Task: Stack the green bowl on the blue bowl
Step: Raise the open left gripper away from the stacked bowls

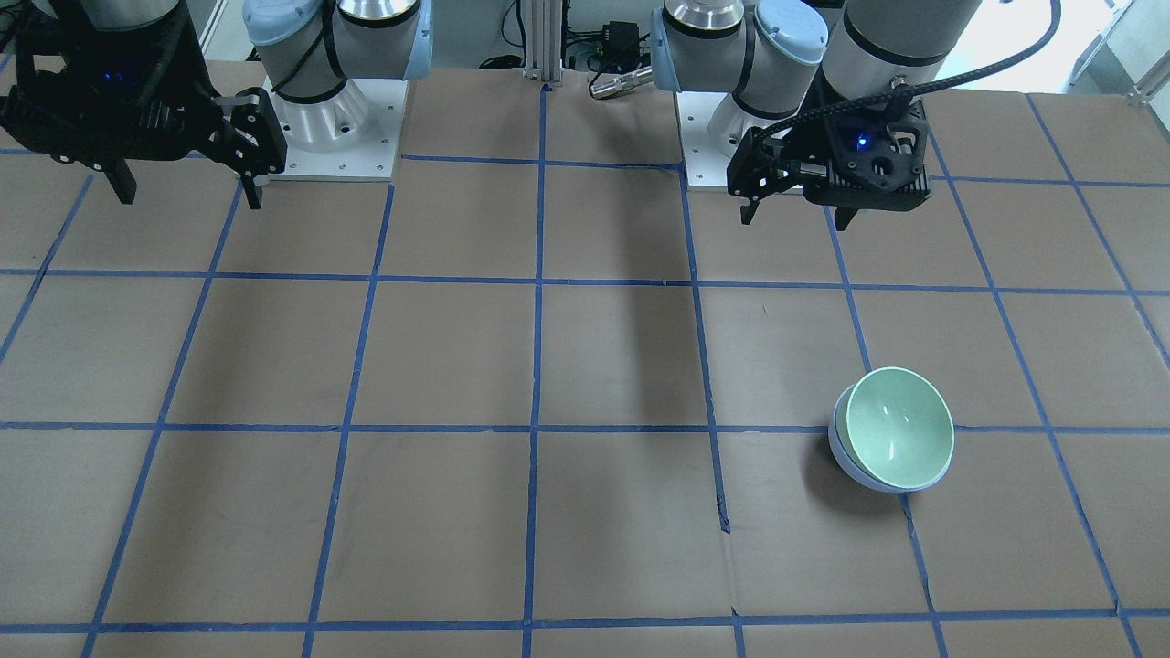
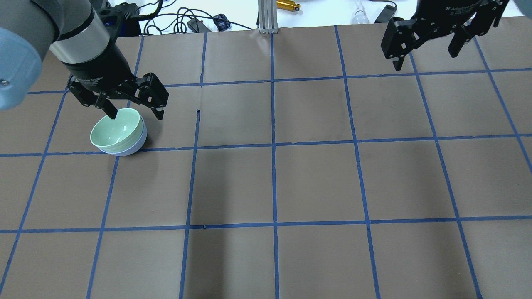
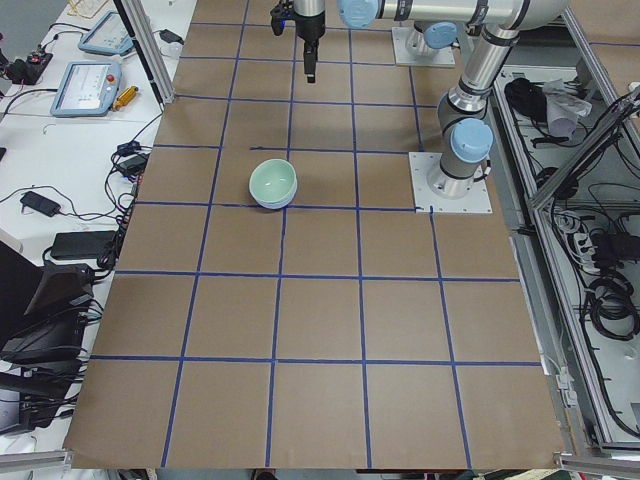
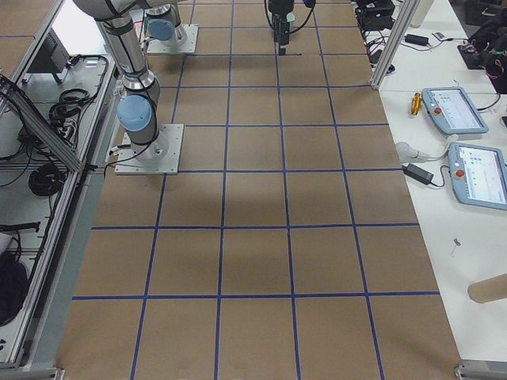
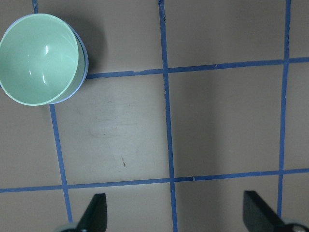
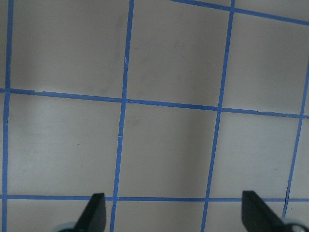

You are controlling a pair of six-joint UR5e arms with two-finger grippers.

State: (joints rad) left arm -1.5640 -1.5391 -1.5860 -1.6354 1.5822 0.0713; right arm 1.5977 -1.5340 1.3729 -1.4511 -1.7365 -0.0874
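Observation:
The green bowl (image 1: pixel 900 425) sits nested inside the blue bowl (image 1: pixel 845 461), slightly tilted, on the robot's left side of the table. Only a sliver of the blue bowl shows under it. The pair also shows in the overhead view, green bowl (image 2: pixel 114 131) in blue bowl (image 2: pixel 134 146), and in the left wrist view, green bowl (image 5: pixel 38 58) in blue bowl (image 5: pixel 83 72). My left gripper (image 2: pixel 136 115) is open and empty, raised above the table, off to the side of the bowls. My right gripper (image 2: pixel 424 58) is open and empty, raised on the robot's right side.
The table is covered in brown paper with a blue tape grid (image 2: pixel 272 145). The two arm bases (image 1: pixel 334 137) stand at the robot's edge. An aluminium post (image 2: pixel 266 16) and cables sit at the far edge. Teach pendants (image 4: pixel 455 111) lie on a side bench.

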